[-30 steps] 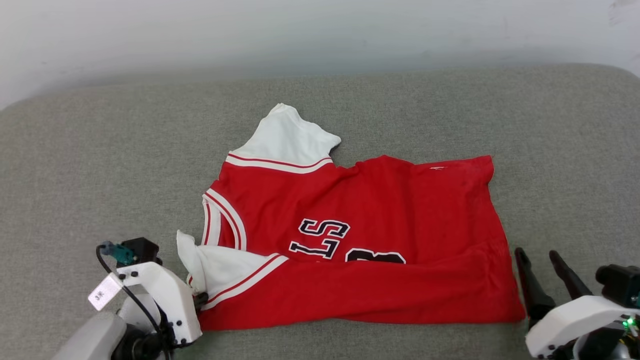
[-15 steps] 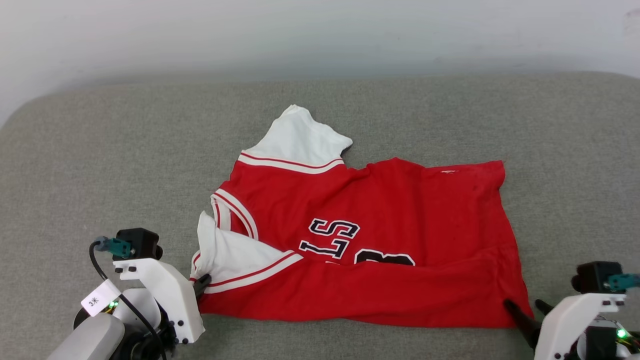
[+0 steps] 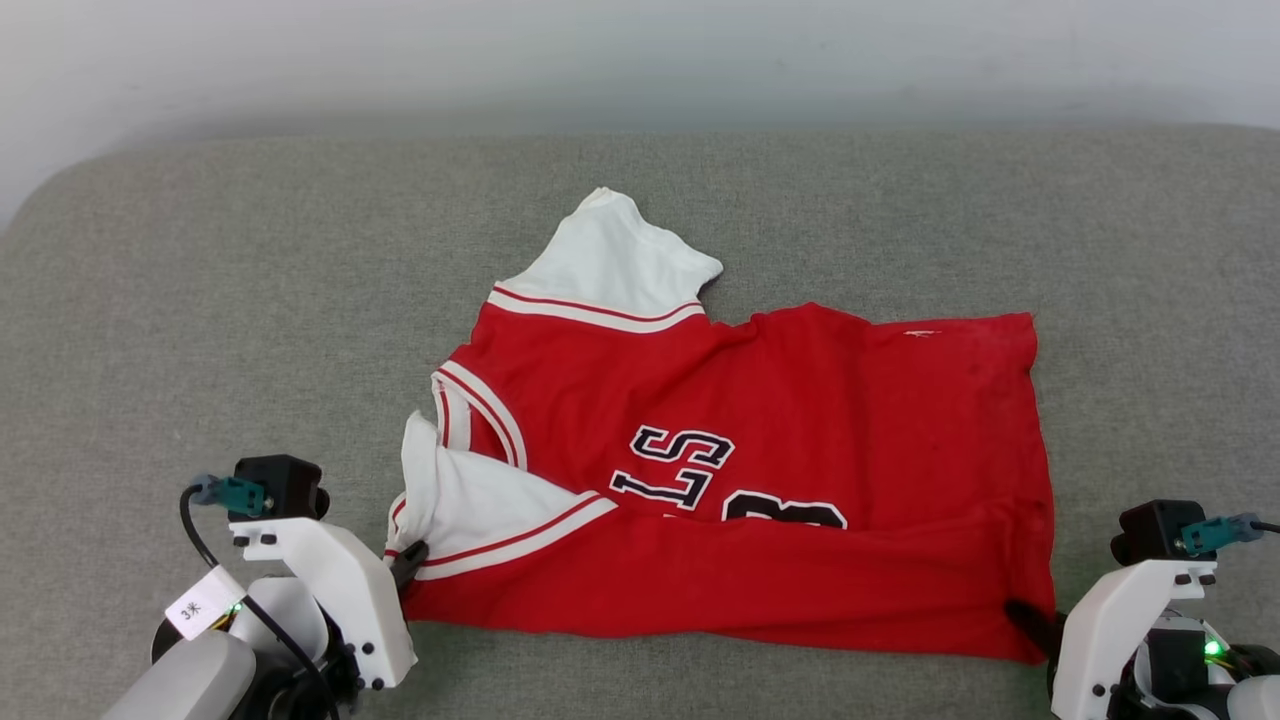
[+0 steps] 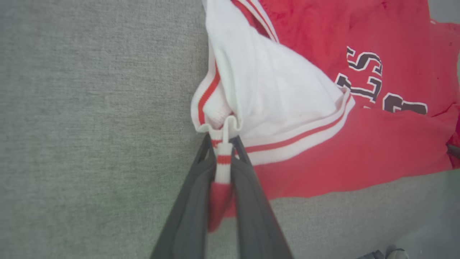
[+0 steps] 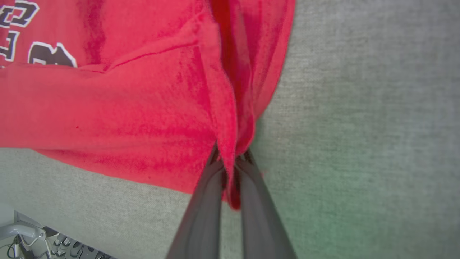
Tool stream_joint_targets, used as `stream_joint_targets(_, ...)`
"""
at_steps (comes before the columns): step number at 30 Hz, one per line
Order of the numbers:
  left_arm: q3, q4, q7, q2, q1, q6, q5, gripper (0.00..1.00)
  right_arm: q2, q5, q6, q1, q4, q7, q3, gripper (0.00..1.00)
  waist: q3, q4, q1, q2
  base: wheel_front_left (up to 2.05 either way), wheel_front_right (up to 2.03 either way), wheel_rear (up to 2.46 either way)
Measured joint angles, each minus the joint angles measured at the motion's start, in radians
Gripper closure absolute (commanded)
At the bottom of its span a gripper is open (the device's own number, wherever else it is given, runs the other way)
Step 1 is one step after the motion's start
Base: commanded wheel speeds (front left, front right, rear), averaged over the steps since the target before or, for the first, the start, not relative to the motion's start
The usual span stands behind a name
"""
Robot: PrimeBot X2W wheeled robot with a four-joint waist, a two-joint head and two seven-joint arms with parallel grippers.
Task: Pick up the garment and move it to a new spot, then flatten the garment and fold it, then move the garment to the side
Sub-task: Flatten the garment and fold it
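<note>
- Red jersey shirt [image 3: 760, 450] with white short sleeves, striped trim and black white-outlined lettering: thin soft knit, light and floppy. It will likely sag and crease when lifted, so take it by corners or hems, not mid-panel.
- Lies chest-up, near edge folded over the lower lettering. Far sleeve [image 3: 620, 260] spread flat, near sleeve [image 4: 273, 90] bunched.
- Sits mid on the grey woven padded surface [image 3: 200, 300], toward the robot.
- Left gripper [image 4: 223, 145]: jaws clamped on the striped trim at the near shoulder.
- Right gripper [image 5: 231, 156]: jaws pinched on the red hem corner.
</note>
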Motion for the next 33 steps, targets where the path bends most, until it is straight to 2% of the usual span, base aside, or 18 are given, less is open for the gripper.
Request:
stream_joint_targets(8, 0.002, -0.013, -0.03, 0.003, 0.052, 0.014, 0.002, 1.0, -0.029, 0.007, 0.0, 0.013, -0.042, -0.011, 0.013, 1.0, -0.063, -0.003, 0.0, 0.0, 0.0, 0.0, 0.0)
stream_joint_targets(18, 0.006, -0.082, -0.034, 0.038, 0.217, 0.078, -0.028, 1.0, -0.037, 0.008, 0.0, 0.17, -0.167, 0.041, 0.005, 1.0, -0.195, 0.008, -0.0002, 0.0, 0.0, 0.0, 0.0)
stream_joint_targets(21, 0.007, -0.086, -0.034, 0.043, 0.246, 0.086, -0.037, 1.0, -0.028, 0.006, 0.0, 0.199, -0.184, 0.049, -0.006, 1.0, -0.206, 0.014, -0.0002, 0.0, 0.0, 0.0, 0.0)
stream_joint_targets(25, -0.003, -0.072, -0.038, 0.034, 0.276, 0.08, -0.045, 1.0, -0.006, 0.005, 0.0, 0.241, -0.188, 0.053, -0.028, 1.0, -0.212, 0.024, -0.0002, 0.0, 0.0, 0.0, 0.0)
stream_joint_targets(28, -0.013, -0.026, -0.063, 0.004, 0.276, 0.067, -0.044, 1.0, 0.014, -0.002, 0.0, 0.256, -0.17, 0.042, -0.029, 1.0, -0.21, 0.026, -0.0002, 0.0, 0.0, 0.0, 0.0)
stream_joint_targets(29, -0.017, -0.005, -0.067, -0.006, 0.272, 0.063, -0.043, 0.9, 0.022, -0.003, 0.0, 0.26, -0.164, 0.03, -0.029, 0.69, -0.209, 0.027, -0.0002, 0.0, 0.0, 0.0, 0.0)
stream_joint_targets(30, -0.02, 0.012, -0.076, -0.016, 0.266, 0.06, -0.04, 0.62, 0.026, -0.005, 0.0, 0.262, -0.158, 0.02, -0.028, 0.25, -0.208, 0.027, -0.0002, 0.0, 0.0, 0.0, 0.0)
stream_joint_targets(31, -0.02, 0.03, -0.084, -0.026, 0.259, 0.054, -0.036, 0.35, 0.029, -0.006, 0.0, 0.262, -0.151, 0.007, -0.027, 0.0, -0.207, 0.027, -0.0002, 0.0, 0.0, 0.0, 0.0)
stream_joint_targets(32, -0.022, 0.049, -0.09, -0.035, 0.251, 0.048, -0.035, 0.0, 0.035, -0.006, 0.0, 0.262, -0.145, -0.018, -0.03, 0.0, -0.206, 0.027, -0.0002, 0.0, 0.0, 0.0, 0.0)
stream_joint_targets(33, -0.022, 0.065, -0.102, -0.044, 0.243, 0.044, -0.032, 0.0, 0.041, -0.012, 0.0, 0.262, -0.142, -0.045, -0.034, 0.0, -0.205, 0.027, -0.0001, 0.0, 0.0, 0.0, 0.0)
